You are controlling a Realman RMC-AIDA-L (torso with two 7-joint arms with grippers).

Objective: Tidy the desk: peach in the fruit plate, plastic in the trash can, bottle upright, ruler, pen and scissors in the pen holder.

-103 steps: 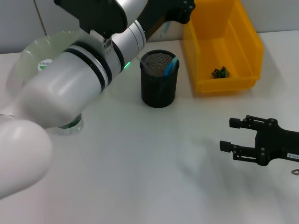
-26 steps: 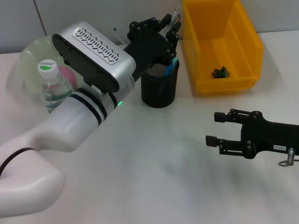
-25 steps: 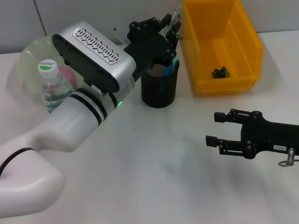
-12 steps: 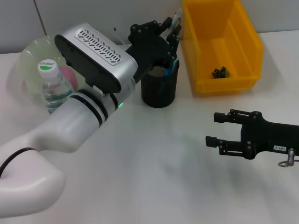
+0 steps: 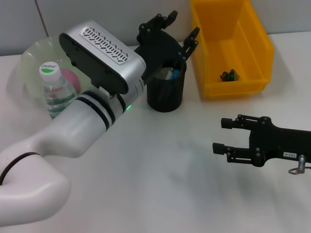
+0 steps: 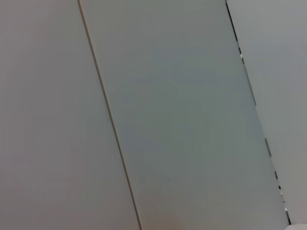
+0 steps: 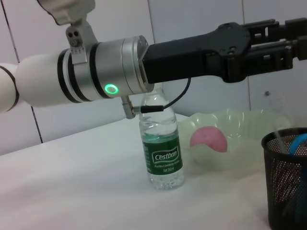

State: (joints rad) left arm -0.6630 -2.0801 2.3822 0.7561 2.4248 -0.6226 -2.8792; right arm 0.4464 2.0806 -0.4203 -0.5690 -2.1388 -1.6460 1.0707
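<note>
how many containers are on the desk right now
3: the fruit plate at far left behind the bottle, the pen holder in the middle under the left gripper, the trash can at far right.

desk (image 5: 160, 170): a plain white top, smooth and matt, with soft shadows.
fruit plate (image 5: 29, 58): translucent pale-green plastic, glossy at the wavy rim.
peach (image 7: 208, 139): a smooth, matt pink skin is shown.
bottle (image 7: 162, 143): clear glossy plastic, wrapped in a green printed label; the cap is seen as white plastic.
pen holder (image 5: 165, 90): black wire mesh, matt.
trash can (image 5: 252, 48): bright yellow plastic, smooth, slightly shiny.
left gripper (image 5: 177, 29): black, matt.
right gripper (image 5: 226, 135): black, matt.
</note>
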